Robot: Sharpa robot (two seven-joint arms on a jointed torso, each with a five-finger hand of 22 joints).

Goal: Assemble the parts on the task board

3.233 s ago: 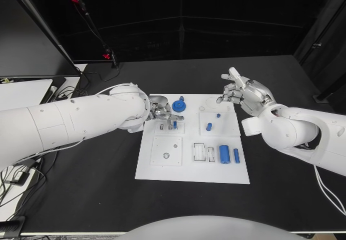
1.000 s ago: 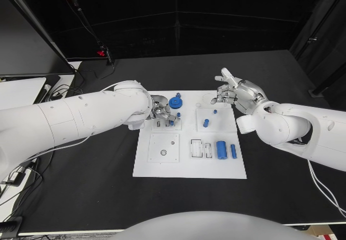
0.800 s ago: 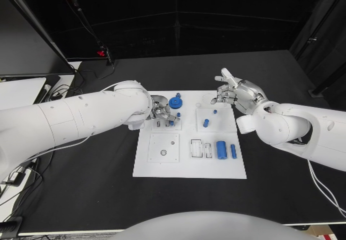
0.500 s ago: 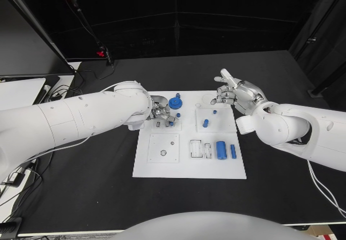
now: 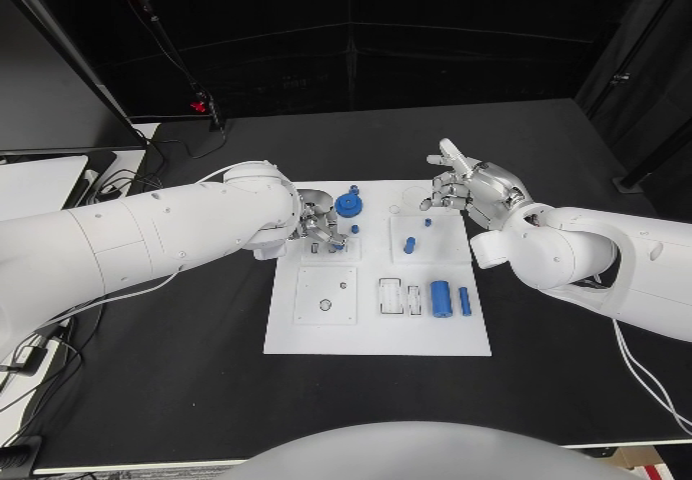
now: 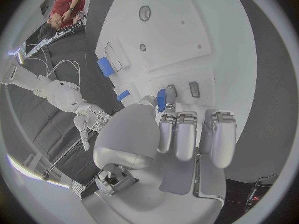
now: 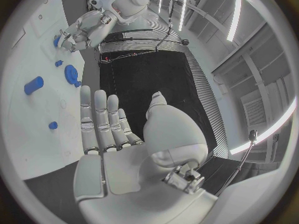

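Observation:
The white task board [image 5: 329, 330] lies mid-table. My left hand [image 5: 320, 225] is over its far left block and pinches a small blue peg [image 6: 161, 98] between thumb and a finger, just above two small slots [image 6: 194, 88]. The blue gear [image 5: 351, 207] stands beside that hand. My right hand [image 5: 469, 185] hovers over the board's far right corner, fingers straight and apart [image 7: 99, 119], holding nothing. On the board lie a blue peg [image 5: 410, 244], a smaller blue piece [image 5: 427, 222], a thick blue cylinder [image 5: 441, 299] and a slim blue pin [image 5: 464, 301].
A white square plate with two holes [image 5: 326, 294] sits on the board's near left part, with rectangular recesses [image 5: 391, 295] beside it. Cables and a white stand [image 5: 43, 185] lie at the table's far left edge. Black table [image 5: 577, 370] surrounds the board.
The whole picture has shifted a little, so the camera moved. Both hands keep their places over the board's far end; the loose parts lie as before.

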